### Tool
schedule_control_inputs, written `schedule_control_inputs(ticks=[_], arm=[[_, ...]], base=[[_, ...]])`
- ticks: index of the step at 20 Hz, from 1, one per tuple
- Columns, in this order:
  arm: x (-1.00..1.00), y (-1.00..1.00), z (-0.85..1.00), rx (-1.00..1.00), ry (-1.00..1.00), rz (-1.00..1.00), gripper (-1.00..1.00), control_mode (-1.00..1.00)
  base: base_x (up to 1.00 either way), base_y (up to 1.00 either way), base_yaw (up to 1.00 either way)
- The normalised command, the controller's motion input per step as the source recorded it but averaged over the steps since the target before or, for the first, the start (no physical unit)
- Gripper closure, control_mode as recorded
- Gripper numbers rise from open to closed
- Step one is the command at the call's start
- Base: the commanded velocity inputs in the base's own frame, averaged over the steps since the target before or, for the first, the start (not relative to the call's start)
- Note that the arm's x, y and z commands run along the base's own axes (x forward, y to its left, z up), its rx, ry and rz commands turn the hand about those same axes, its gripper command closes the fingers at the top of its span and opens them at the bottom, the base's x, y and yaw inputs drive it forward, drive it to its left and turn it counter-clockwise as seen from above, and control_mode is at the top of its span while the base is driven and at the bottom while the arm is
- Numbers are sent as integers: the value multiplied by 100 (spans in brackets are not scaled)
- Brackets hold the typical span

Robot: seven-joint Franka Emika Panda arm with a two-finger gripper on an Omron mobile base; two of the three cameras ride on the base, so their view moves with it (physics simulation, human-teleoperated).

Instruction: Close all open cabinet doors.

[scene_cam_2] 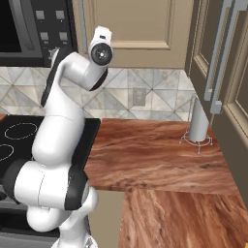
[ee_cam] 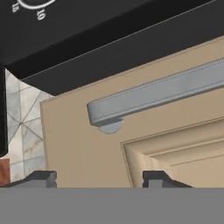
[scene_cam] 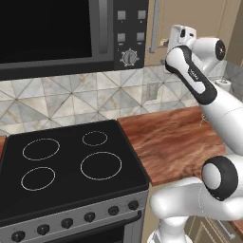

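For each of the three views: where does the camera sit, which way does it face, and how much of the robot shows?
Left base view: behind the arm, left side; faces stove, microwave, counter; arm at right.
Right base view: behind, right side; faces counter corner, paper-towel holder; arm at left.
Hand view: on the hand, close to a cabinet door and its handle; fingertips apart.
Shared: both base views show arm, counter, backsplash outlet.

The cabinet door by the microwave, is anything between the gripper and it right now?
Nothing visible. In the hand view the gripper faces the cabinet door directly, jaws apart, with the door's silver bar handle just ahead and the black microwave off to the side. No object sits in the gap.
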Motion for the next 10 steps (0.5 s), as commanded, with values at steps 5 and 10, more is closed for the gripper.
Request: schedule_control_inputs(ticks=[5,10], arm=[[-31,43,-62,0,14,0,-100,-100],[-94,52,-46,0,1,0,-100,-100]], base=[[0,0,0],[0,0,0]])
